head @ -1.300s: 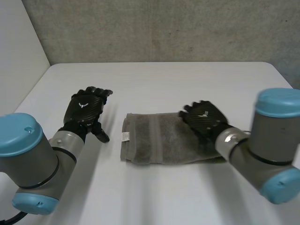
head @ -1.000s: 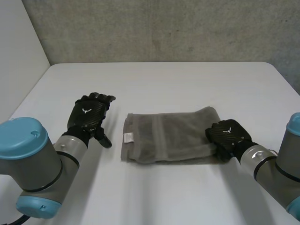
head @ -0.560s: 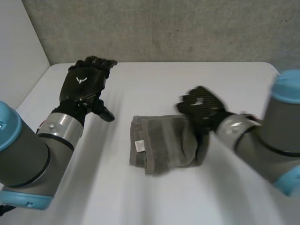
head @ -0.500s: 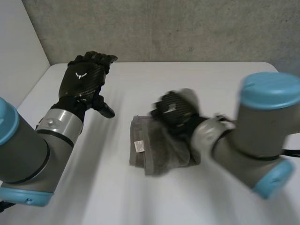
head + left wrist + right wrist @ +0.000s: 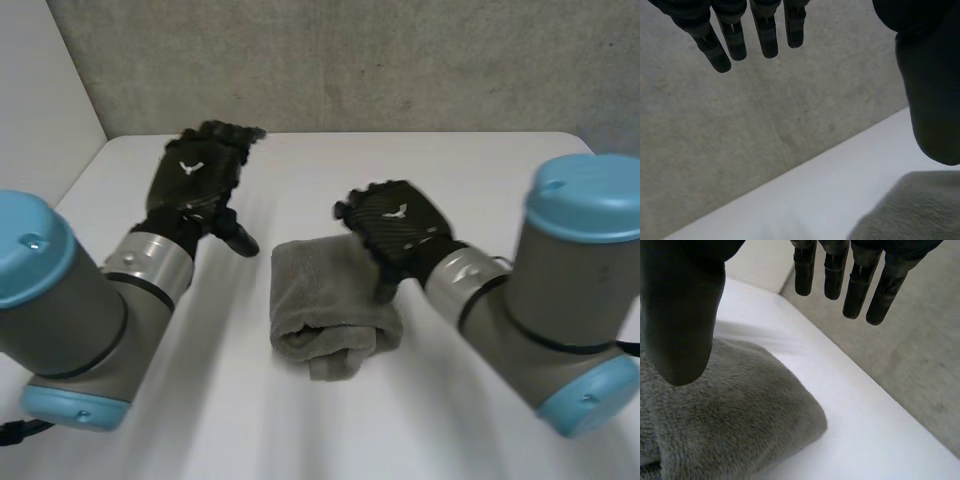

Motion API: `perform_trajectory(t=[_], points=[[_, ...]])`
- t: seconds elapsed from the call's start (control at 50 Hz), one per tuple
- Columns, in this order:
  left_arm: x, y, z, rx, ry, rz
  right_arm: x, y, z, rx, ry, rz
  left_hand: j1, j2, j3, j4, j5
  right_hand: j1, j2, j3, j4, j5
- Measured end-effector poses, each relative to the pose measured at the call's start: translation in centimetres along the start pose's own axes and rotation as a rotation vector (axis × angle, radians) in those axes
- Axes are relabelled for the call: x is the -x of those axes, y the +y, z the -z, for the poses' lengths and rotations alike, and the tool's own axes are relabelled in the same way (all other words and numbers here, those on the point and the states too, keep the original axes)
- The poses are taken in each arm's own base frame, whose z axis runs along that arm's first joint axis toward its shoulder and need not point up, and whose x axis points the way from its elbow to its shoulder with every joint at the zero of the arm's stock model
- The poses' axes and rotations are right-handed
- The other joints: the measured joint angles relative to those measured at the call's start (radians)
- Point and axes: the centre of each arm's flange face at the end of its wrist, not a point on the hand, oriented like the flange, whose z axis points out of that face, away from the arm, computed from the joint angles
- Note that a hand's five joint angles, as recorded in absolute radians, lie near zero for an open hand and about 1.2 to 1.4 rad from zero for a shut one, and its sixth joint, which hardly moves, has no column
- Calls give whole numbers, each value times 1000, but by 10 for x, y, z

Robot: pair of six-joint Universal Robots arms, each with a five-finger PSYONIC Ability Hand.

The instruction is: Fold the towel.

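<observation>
Towel (image 5: 335, 303): grey, lying on the white table (image 5: 480, 190) about mid-way between the two arms. It is bunched into a short, thick bundle of layers, with the rolled fold at the near side and a loose flap at the near edge. No hand has hold of it.

Right hand (image 5: 395, 225): at the far right part of the towel, back of the hand up. In the right wrist view its fingers (image 5: 857, 287) are straight and spread away from the thumb – nothing between them. The towel's rounded corner lies below the thumb and palm; whether the hand touches the cloth I cannot tell.

Left hand (image 5: 197, 180): left of the towel and apart from it, over bare table towards the far left. Fingers straight and pointing to the far side, thumb sticking out towards the towel – relaxed, holding nothing. In the left wrist view its fingers (image 5: 765, 35) stand against the grey wall (image 5: 400, 60), and a corner of the towel shows just beyond the thumb.

Both grey arms with light-blue caps sit at the near side, left and right.
</observation>
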Motion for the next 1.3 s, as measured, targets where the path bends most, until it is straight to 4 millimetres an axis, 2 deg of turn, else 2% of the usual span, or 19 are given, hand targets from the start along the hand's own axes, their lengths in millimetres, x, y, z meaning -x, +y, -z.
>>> perform_trajectory(t=[0.08, 0.14, 0.24, 0.3, 0.4, 0.48, 0.52, 0.62, 0.66, 0.72, 0.8, 0.86, 0.96, 1.3], points=[[-16, 22, -1, 60, 39, 25, -14, 10, 4, 25, 20, -59, 0, 0, 0, 0, 0, -3, 0, -18, 0, 0], [-25, 38, 1, 105, 59, 32, -18, 18, 3, 45, 20, -72, 0, 0, 0, 0, 0, -4, -1, -18, 0, 0], [-43, 76, 8, 214, 97, 29, -15, 50, -10, 112, 0, -87, 0, 0, 0, 0, 0, -38, -50, -61, -43, -22], [-49, 92, 12, 260, 106, 23, -11, 67, -18, 147, -11, -93, 0, 0, 0, 0, 0, -47, -75, -72, -44, -22], [-51, 100, 14, 285, 108, 17, -7, 83, -27, 185, -18, -100, 0, 0, 0, 0, 0, -66, -76, -77, -54, -29], [-49, 84, 11, 247, 101, 22, -9, 79, -29, 175, -10, -101, 0, 0, 0, 0, 0, -72, -76, -77, -55, -29], [-47, 70, 8, 212, 95, 27, -12, 68, -28, 148, 0, -99, 0, 0, 0, 0, 0, -73, -76, -77, -55, -29], [-39, 28, 4, 120, 76, 42, -29, 16, -17, 23, 60, -102, 0, 0, 0, 0, -1, -76, -76, -77, -55, -29], [-33, 5, 4, 82, 59, 51, -40, -12, -8, -44, 105, -112, 0, 0, 0, 0, -1, -77, -76, -79, -55, -29], [-21, -25, 6, 56, 10, 71, -53, -42, 3, -105, 172, -126, 0, 0, 0, 0, -1, -80, -76, -89, -55, -29], [-3, -55, 9, 56, -75, 113, -67, -65, 16, -128, 266, -141, 0, 0, 0, 0, -1, -80, -76, -89, -55, -29], [8, -72, 12, 78, -139, 150, -74, -72, 22, -120, 328, -148, -1, 0, -2, 0, -1, -80, -76, -89, -55, -29], [17, -87, 17, 135, -192, 178, -80, -71, 26, -93, 387, -153, -1, -4, -3, 0, -1, -80, -76, -89, -55, -29], [17, -87, 21, 188, -195, 170, -91, -62, 24, -68, 425, -165, -2, -4, -3, 0, -4, -81, -76, -89, -55, -29]])
